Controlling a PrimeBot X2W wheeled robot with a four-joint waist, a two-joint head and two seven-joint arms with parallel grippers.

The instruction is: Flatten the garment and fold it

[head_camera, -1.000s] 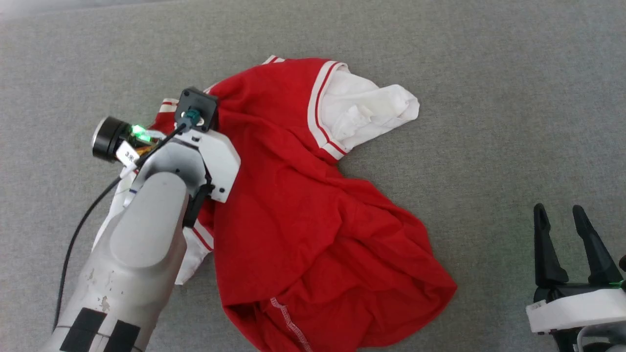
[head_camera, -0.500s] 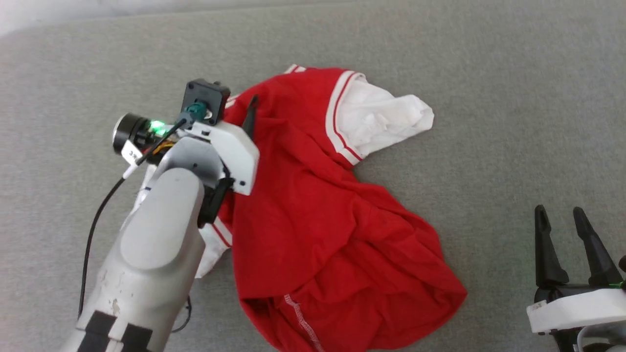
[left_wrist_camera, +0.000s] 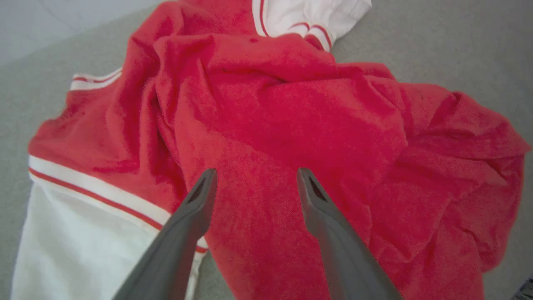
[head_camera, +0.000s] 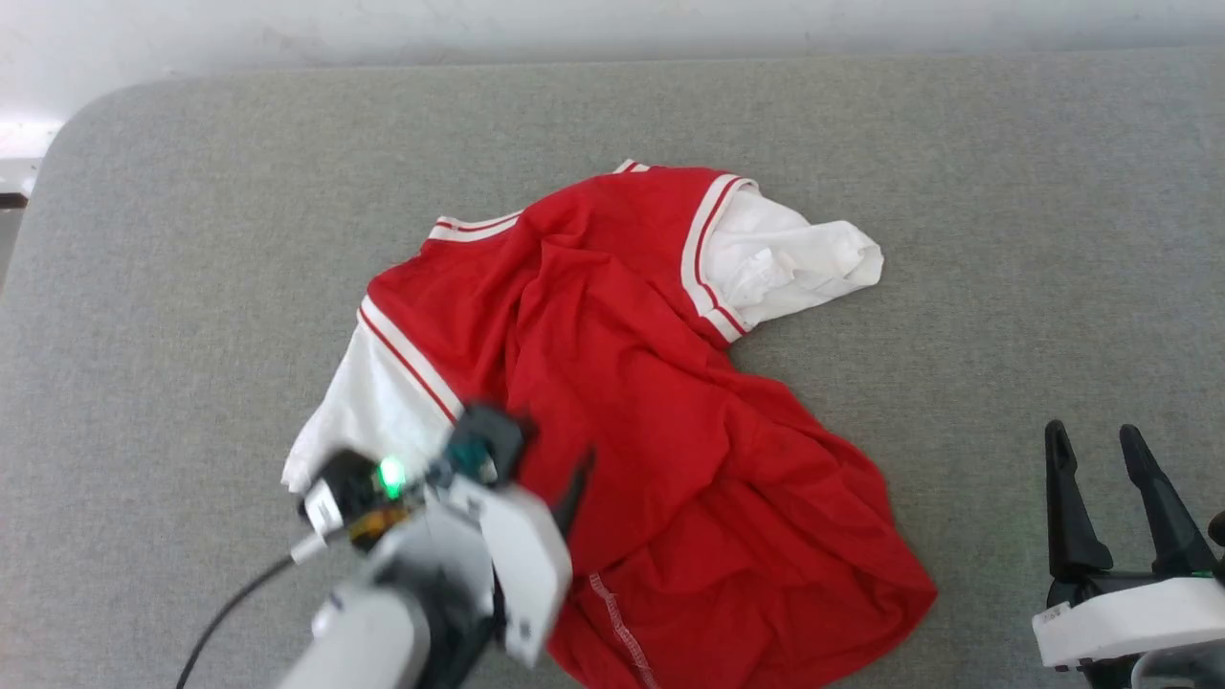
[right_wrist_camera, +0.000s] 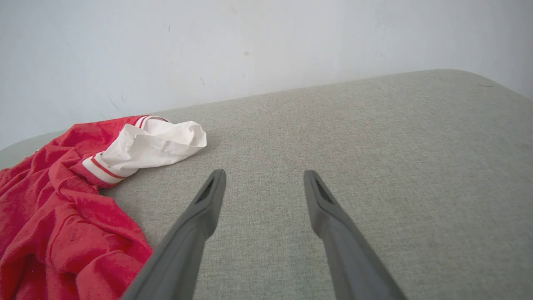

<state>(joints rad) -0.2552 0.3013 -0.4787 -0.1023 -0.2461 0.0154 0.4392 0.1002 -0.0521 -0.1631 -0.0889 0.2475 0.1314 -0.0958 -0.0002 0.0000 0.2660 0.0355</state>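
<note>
The garment (head_camera: 632, 402) is a red T-shirt with white sleeves and striped trim, lying crumpled on the grey padded surface (head_camera: 191, 239). One white sleeve (head_camera: 383, 402) lies spread at the left, the other (head_camera: 794, 263) is bunched at the far right. My left gripper (head_camera: 547, 457) hovers open over the shirt's near left part. In the left wrist view its fingers (left_wrist_camera: 195, 208) stand apart above the red cloth (left_wrist_camera: 291, 108) with nothing between them. My right gripper (head_camera: 1093, 435) stands open over bare surface at the lower right, clear of the hem (head_camera: 861, 593). The right wrist view shows the garment (right_wrist_camera: 54, 200) to the left of that gripper (right_wrist_camera: 264, 175).
A pale wall (head_camera: 574, 29) runs behind the surface's far edge. The surface's rounded corner (head_camera: 67, 134) is at the upper left. Bare grey surface (right_wrist_camera: 374, 146) stretches right of the shirt. A black cable (head_camera: 230, 612) trails from my left wrist.
My left gripper opened, let go of the cloth near the collar and drew back toward me. The left sleeve is now uncovered. The surface and the shirt shifted right and toward me in the head view. The right arm stayed still.
</note>
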